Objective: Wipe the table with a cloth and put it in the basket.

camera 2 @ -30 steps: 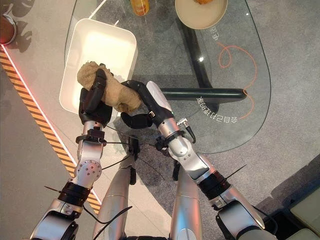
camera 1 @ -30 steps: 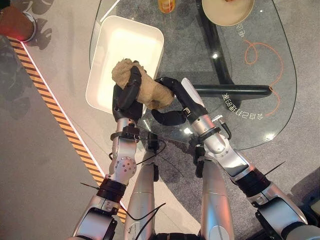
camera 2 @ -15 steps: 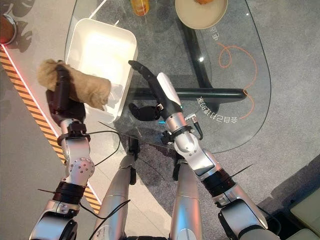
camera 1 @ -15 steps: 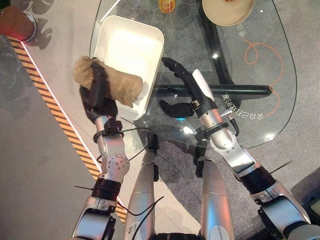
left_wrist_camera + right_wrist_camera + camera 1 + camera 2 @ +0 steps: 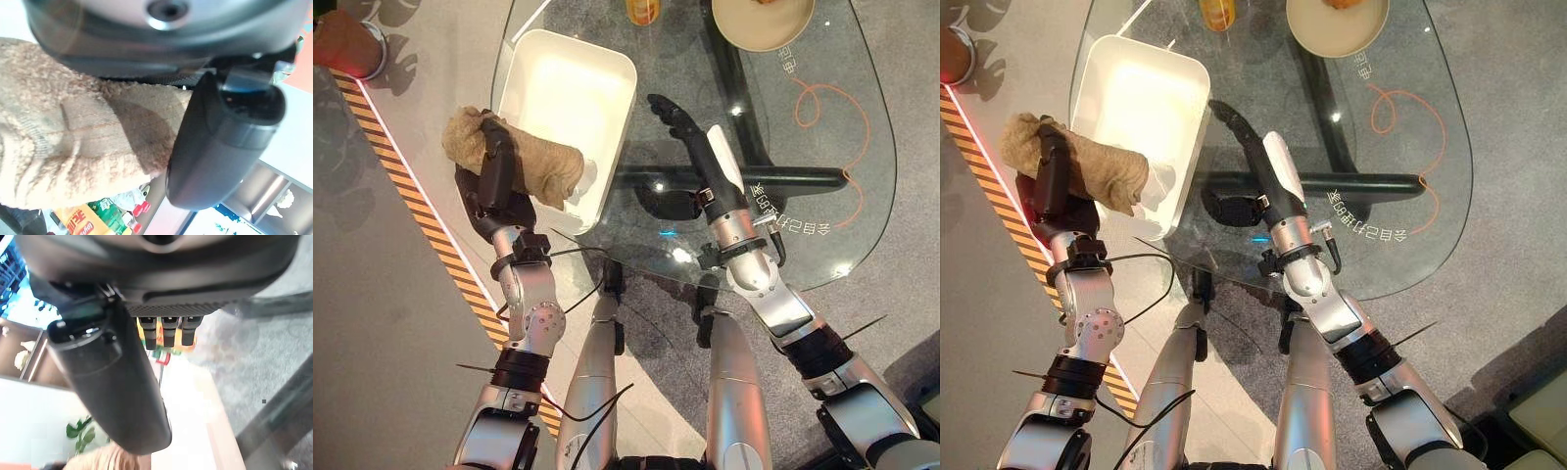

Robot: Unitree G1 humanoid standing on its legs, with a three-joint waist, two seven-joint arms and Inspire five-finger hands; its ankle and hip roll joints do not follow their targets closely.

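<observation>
The glass surface (image 5: pixel 822 186) fills the upper right of the frame from my head camera, an oval sheet through which its dark frame (image 5: pixel 744 176) and the grey floor show. An orange looping line is drawn on it at the right.

On the surface's left part sits the white basket (image 5: pixel 514 83), a rounded rectangular tub, in the upper left of centre. Its near rim hangs close to the surface's edge.

At the top edge, right of centre, stands a cream bowl (image 5: pixel 759 24) with something orange-brown inside, cut off by the frame. Just left of it at the top edge is an orange-yellow container (image 5: pixel 643 10), also cut off.

A striped orange and black band (image 5: pixel 421 211) runs diagonally along the floor at the left.

The cloth (image 5: pixel 533 166), a tan, nubbly bundle, is in my left robot hand (image 5: pixel 489 191), at the left of centre. My fingers are curled over it and the thumb clamps it from the other side, as my left wrist camera shows from close by. The bundle is lifted, one end poking past my fingers at the left and the other reaching over the basket's near left corner.

My right robot hand (image 5: pixel 690 137) lies over the middle of the surface, beside the basket's right wall, fingers stretched out straight and apart from the thumb, holding nothing.
</observation>
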